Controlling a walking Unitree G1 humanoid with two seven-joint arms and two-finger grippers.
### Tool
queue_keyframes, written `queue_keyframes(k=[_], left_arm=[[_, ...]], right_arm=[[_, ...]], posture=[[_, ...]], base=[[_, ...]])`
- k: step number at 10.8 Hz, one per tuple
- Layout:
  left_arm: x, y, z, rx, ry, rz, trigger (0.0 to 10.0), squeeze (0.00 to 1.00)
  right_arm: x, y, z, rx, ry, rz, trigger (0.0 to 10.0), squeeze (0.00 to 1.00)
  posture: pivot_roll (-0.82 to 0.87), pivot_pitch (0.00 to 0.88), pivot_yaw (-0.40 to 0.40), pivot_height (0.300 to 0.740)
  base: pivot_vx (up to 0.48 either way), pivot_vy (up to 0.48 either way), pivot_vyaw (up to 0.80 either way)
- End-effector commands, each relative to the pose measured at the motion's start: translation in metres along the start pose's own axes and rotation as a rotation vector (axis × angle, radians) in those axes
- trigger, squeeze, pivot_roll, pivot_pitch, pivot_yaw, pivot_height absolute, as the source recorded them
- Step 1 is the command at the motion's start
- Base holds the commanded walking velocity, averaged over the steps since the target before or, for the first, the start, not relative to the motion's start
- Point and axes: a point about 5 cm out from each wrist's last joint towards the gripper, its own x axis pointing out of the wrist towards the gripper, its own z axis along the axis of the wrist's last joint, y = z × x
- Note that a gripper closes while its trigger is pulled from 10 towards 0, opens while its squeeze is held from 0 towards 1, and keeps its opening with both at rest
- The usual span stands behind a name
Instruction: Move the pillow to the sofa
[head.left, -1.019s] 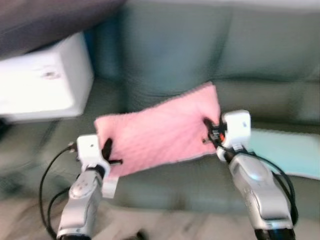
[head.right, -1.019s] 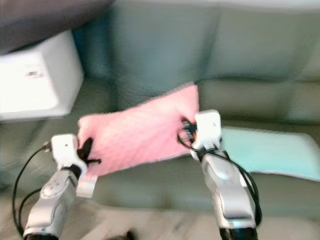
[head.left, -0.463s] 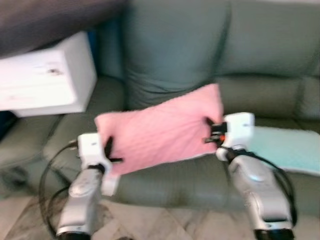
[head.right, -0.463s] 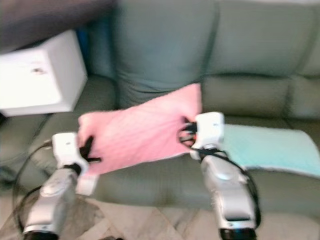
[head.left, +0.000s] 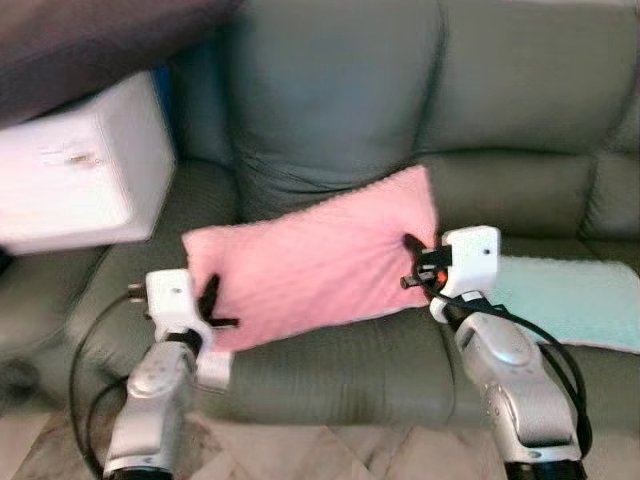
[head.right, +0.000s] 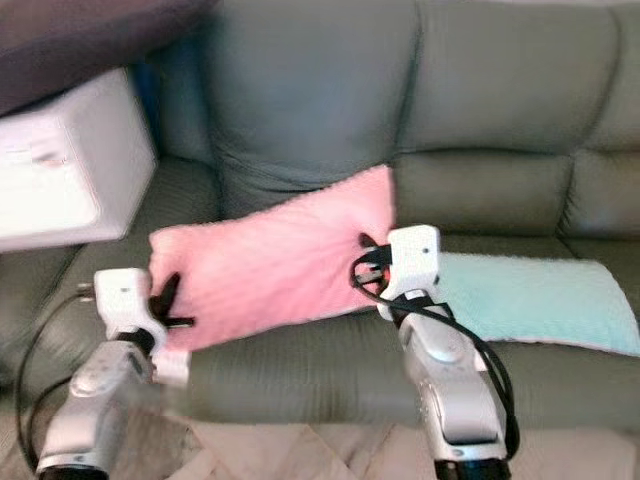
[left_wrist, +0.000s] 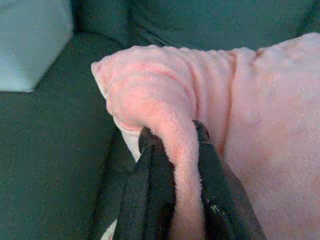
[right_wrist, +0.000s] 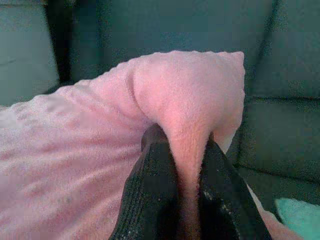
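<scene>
The soft, fluffy pink pillow (head.left: 315, 262) looked light and squashy, pinched at each end by the left gripper (left_wrist: 172, 150) and right gripper (right_wrist: 179, 145), above the green leather sofa (head.left: 340, 120).

Silver arms, white wrist blocks, black cables, black jaws.

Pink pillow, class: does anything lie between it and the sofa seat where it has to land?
Nothing visible does. The pink pillow hangs over the green sofa seat, pinched at its ends by the left gripper and right gripper. The light green mat lies off to the right.
</scene>
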Motion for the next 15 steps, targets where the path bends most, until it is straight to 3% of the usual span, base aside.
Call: queue_keyframes(k=[1, 8, 11, 15], left_arm=[[-0.001, -0.006, -0.003, -0.001, 0.01, -0.015, 10.0, 0.0], [-0.005, 0.008, -0.024, 0.073, 0.082, -0.028, 10.0, 0.0], [-0.001, -0.002, -0.026, 0.086, 0.087, -0.11, 10.0, 0.0], [0.031, -0.03, -0.008, 0.094, 0.011, -0.219, 10.0, 0.0]], right_arm=[[-0.004, -0.009, 0.006, -0.009, -0.025, -0.029, 10.0, 0.0], [-0.008, -0.011, -0.009, -0.017, 0.002, -0.056, 10.0, 0.0], [-0.016, -0.02, -0.017, -0.023, 0.02, -0.16, 10.0, 0.0], [-0.028, -0.016, -0.026, -0.021, 0.051, -0.195, 10.0, 0.0]], posture=[[-0.19, 0.089, -0.013, 0.74], [-0.16, 0.158, -0.01, 0.74], [-0.17, 0.237, 0.016, 0.74], [-0.2, 0.331, 0.023, 0.74]], base=[[0.0, 0.0, 0.0], [0.0, 0.0, 0.0], [0.0, 0.0, 0.0], [0.0, 0.0, 0.0]])
